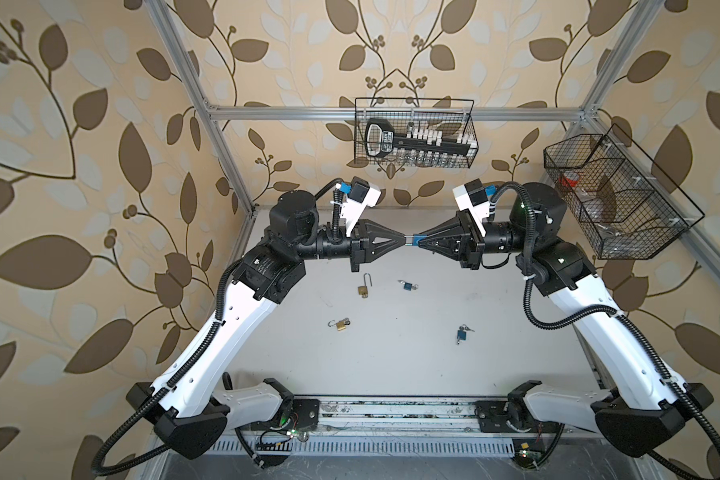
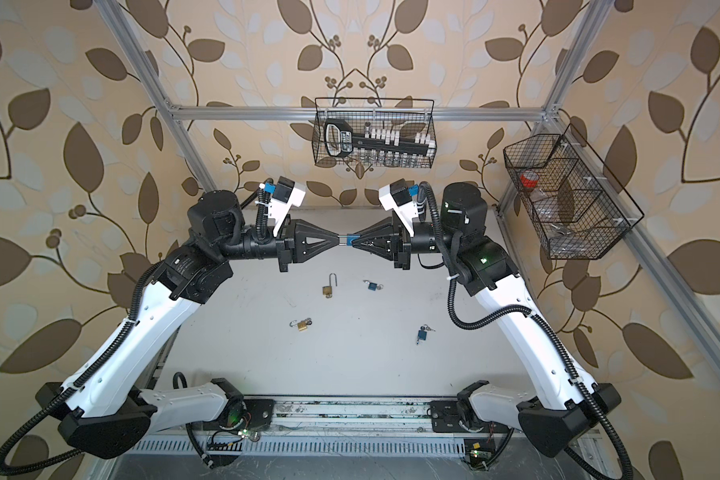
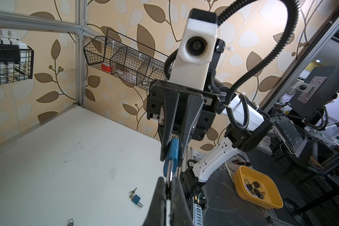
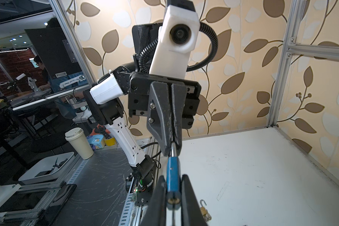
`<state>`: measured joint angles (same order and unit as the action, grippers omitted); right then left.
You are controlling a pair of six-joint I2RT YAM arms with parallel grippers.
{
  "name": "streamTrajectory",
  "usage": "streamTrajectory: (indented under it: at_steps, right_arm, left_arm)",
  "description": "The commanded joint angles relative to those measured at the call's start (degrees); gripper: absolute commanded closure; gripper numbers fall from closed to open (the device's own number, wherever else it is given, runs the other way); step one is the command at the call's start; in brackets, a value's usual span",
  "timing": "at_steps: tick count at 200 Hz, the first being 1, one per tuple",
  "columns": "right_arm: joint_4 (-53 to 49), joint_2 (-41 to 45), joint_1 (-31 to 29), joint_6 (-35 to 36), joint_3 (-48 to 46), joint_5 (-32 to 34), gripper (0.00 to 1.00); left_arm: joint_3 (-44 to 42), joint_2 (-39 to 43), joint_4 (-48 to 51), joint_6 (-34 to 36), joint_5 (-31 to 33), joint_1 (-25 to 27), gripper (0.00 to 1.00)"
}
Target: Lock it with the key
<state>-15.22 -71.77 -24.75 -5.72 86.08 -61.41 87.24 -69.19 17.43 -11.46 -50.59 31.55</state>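
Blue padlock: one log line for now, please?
right gripper: shut on blue padlock | left gripper: shut on shackle | padlock above table

I work in a robotics lab, and this is one test cell inside it. The cell is a frame of silver aluminium extrusion with beige leaf-print wallpaper panels covering its back and sides, set around a scuffed white tabletop. A black wire basket with compartments hangs from the frame. Past the open sides, my wrist views show the wider room: a dark monitor seen from behind, a laptop keyboard, a yellow plastic tub holding small padlocks, a lidded paper cup, a grey plastic tray, ceiling spotlights and a colleague at a bench.
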Motion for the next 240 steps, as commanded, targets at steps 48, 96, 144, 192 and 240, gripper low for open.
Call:
streamTrajectory:
  at_steps: [48, 96, 144, 192, 240]
  right_arm:
    - [0.92, -1.75, -1.85, 0.53, 0.09, -0.99, 1.0]
    - [3.38, -3.99, -6.73, 0.24, 0.54, 1.77, 1.0]
    - [11.52, 0.59, -5.82, -3.26, -4.78, 6.69, 1.0]
    - [25.54, 5.56, -1.41, -12.25, -11.72, 5.62, 1.0]
    - [30.01, 6.99, -0.99, -15.16, -13.29, 6.58, 1.0]
  left_arm:
    - [1.44, -0.53, -1.39, -0.22, -2.5, 0.26, 1.0]
    - [2.24, -3.31, -2.09, -0.31, -3.77, 3.12, 1.0]
    - [-0.83, 0.19, -2.07, 0.96, 1.25, 3.1, 1.0]
    - [-2.07, 2.55, -1.17, 1.37, 4.92, 1.39, 1.0]
    - [-3.01, 2.65, -2.12, 0.83, 4.67, 0.62, 1.0]
